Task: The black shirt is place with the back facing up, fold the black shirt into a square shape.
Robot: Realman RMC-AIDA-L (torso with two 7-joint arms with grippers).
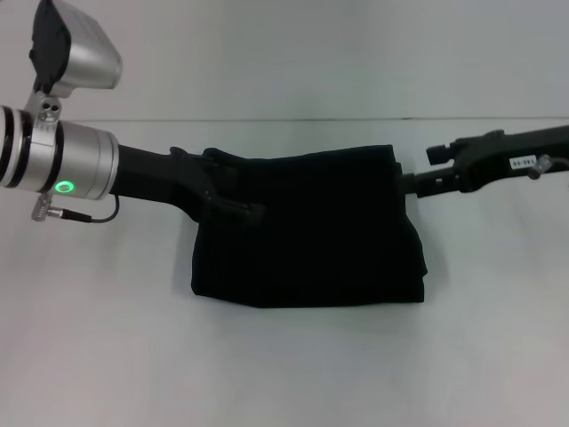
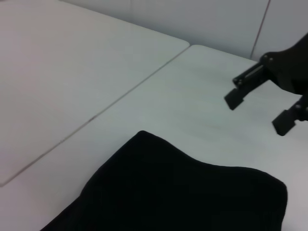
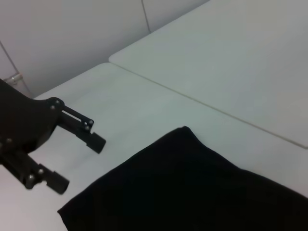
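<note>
- Since the black shirt is already down to a compact, roughly square bundle in the middle of the white counter, I'd say the folding itself is pretty much done and this is the let-go stage.
- The left pincer sits at the shirt's left side, well above the cloth. From the head view alone I honestly couldn't say whether it touches the fabric, black on black. In the right wrist view the same left pincer shows its fingers spread apart, nothing between them, just beside the shirt's edge.
- The right pincer is at the upper right corner of the bundle, just off the fabric. The left wrist view catches that right pincer with its two fingertips parted and bare counter behind them, so it's not pinching anything either.
- Why they're placed like that: one arm on each side makes sense for a two-handed fold, each carrying one corner across. Both hanging by the edges with empty, spread fingers reads to me like a release.
- The bundle looks a bit puffy along the near edge, so it may need a pat down to count as a neat square.
</note>
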